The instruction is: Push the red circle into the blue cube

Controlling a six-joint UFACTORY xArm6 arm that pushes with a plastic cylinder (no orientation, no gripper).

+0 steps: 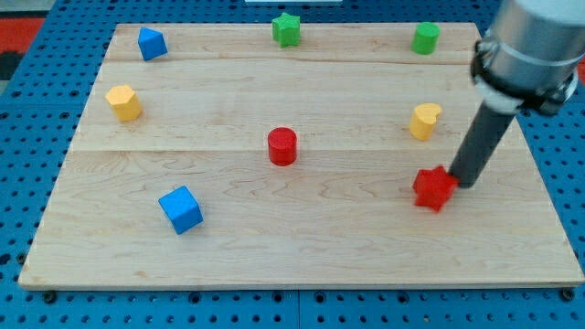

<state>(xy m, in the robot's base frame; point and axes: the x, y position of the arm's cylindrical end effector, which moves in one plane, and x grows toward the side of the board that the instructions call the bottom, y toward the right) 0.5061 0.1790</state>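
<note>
The red circle (282,146) stands near the middle of the wooden board (302,260). The blue cube (181,209) lies below and to its left, well apart from it. My tip (462,184) is at the view's right, far from both, and touches the right side of a red star-shaped block (433,188).
A second blue block (151,43) sits at the top left. A yellow block (123,102) is at the left, another yellow block (424,121) at the right above the red star. A green star (286,29) and a green block (425,38) line the top edge.
</note>
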